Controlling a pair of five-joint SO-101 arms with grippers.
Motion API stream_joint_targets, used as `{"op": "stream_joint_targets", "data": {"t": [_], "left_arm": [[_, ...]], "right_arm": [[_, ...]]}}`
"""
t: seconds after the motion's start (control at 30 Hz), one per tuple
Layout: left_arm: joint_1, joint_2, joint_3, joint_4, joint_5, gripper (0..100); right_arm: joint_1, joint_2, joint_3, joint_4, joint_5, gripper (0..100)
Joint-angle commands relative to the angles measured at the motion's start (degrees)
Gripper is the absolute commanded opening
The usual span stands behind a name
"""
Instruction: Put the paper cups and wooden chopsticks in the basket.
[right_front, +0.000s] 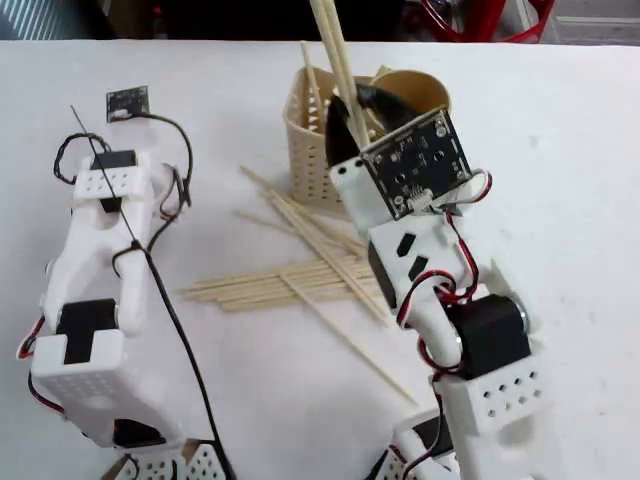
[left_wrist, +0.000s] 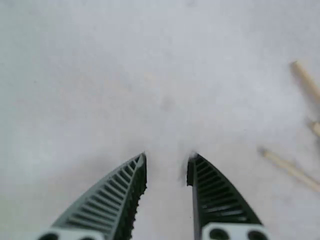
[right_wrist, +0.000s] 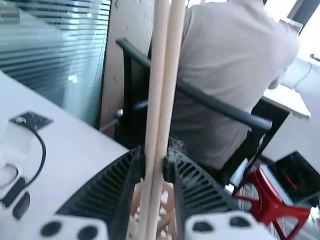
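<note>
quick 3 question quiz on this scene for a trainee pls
1. True or false: the right gripper is shut on held chopsticks above the basket.
2. Fill the blank: the left gripper is ___ (open or shut), with nothing between its fingers.
3. Where do the loose chopsticks lie?
A. inside the basket
B. on the table between the two arms
C. in the left gripper

Key: 1 true; 2 open; 3 B
</note>
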Motion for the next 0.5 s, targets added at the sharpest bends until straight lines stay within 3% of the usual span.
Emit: {"op": "stream_joint_targets", "data": {"t": [0.0,0.23,0.47], "left_arm": [[0.75,-0.4,-0.26,-0.88,0.18,15],[0.84,-0.4,-0.44,-0.97,0.18,15],[0.84,-0.4,-0.53,-0.97,0.18,15]], "right_arm": [[-1.54,4.53,-2.46,-9.54,-0.35,1.7],[-1.1,16.13,-2.55,-25.19,-0.18,1.7],[-0.22,21.67,-2.55,-29.05,-0.26,1.7]]}}
